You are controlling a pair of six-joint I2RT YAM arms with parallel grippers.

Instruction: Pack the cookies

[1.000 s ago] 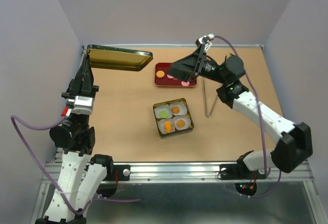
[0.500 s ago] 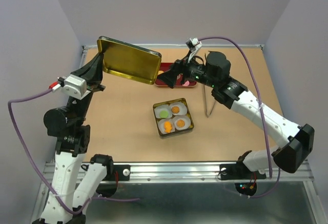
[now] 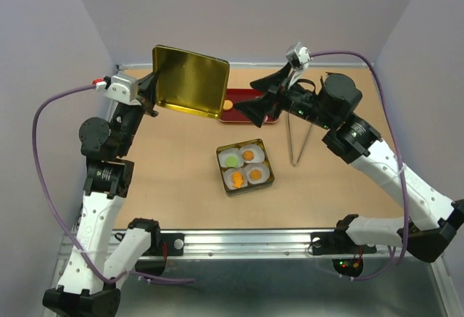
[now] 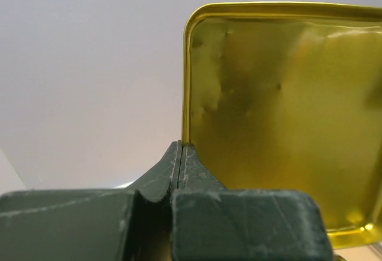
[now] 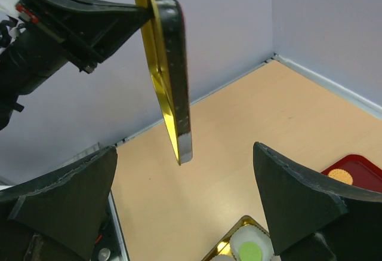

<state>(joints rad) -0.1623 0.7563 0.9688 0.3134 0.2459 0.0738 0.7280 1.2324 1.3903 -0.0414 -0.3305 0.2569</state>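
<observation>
top external view: a rectangular gold metal lid is gripped upright at its edge by the left gripper, beside the wide-open right gripper; small round coloured cookies are seated in a square gold tin below.

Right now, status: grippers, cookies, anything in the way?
Left gripper shut on lid, held near upright in air. Right gripper open, empty. Four cookies in open tin, more on red tray. Tongs lie right of tin.
</observation>
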